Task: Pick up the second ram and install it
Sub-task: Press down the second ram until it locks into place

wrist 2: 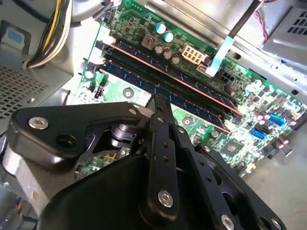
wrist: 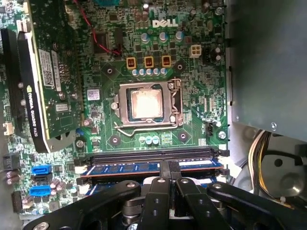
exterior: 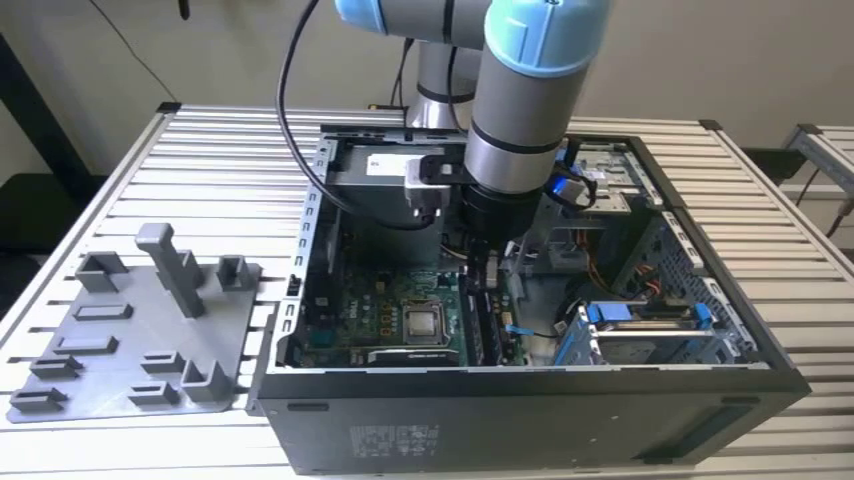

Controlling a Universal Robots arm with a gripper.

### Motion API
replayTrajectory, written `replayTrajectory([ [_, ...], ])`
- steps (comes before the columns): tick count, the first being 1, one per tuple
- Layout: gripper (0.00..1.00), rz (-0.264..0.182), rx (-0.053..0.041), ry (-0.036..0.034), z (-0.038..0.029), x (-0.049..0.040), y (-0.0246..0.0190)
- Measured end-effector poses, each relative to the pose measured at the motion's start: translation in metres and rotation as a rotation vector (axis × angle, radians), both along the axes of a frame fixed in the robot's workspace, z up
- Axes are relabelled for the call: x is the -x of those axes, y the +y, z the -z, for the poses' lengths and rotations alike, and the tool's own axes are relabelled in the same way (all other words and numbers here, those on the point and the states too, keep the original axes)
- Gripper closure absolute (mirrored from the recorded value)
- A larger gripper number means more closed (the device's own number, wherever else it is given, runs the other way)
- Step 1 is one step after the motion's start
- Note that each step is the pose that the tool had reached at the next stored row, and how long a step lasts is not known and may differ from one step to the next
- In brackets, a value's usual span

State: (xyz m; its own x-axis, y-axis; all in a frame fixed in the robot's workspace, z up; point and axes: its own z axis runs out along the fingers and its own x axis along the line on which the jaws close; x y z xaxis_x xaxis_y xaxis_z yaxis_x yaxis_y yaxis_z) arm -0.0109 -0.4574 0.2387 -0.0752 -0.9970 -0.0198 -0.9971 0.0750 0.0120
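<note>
Inside the open computer case point(exterior: 534, 385), my gripper point(exterior: 483, 268) reaches down to the memory slots of the green motherboard point(wrist: 201, 96). The second ram point(wrist: 124, 167) point(wrist 2: 192, 109) is a long dark strip with blue labels, standing on edge in a slot. My gripper point(wrist: 169, 166) point(wrist 2: 160, 100) is shut, with its black fingertips point(wrist: 173, 167) together on the strip's upper edge near its middle. The fingers close along the strip's length, not across its thickness. Another stick point(wrist 2: 168, 62) stands in a parallel slot beside it.
A graphics card point(wrist: 38, 81) stands beside the processor socket point(wrist: 146, 103). A grey power-supply box point(exterior: 380, 180), cables point(wrist 2: 50, 33) and a drive bay point(exterior: 654, 325) crowd the case. A light-grey holder plate point(exterior: 134, 340) lies on the slatted table at the exterior view's left.
</note>
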Motion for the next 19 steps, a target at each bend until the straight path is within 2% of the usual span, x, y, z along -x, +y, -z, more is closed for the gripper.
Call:
replayTrajectory([
  [4,0.89,0.000,-0.0003,-0.0001,0.0003,0.0001,-0.0003],
  [11,0.89,-0.002,0.0000,0.0009,0.0008,-0.0020,-0.0038],
  [14,0.89,-0.002,0.0002,0.0066,0.0010,-0.0030,-0.0044],
  [19,0.89,-0.002,0.0002,0.0072,0.0010,-0.0030,-0.0045],
])
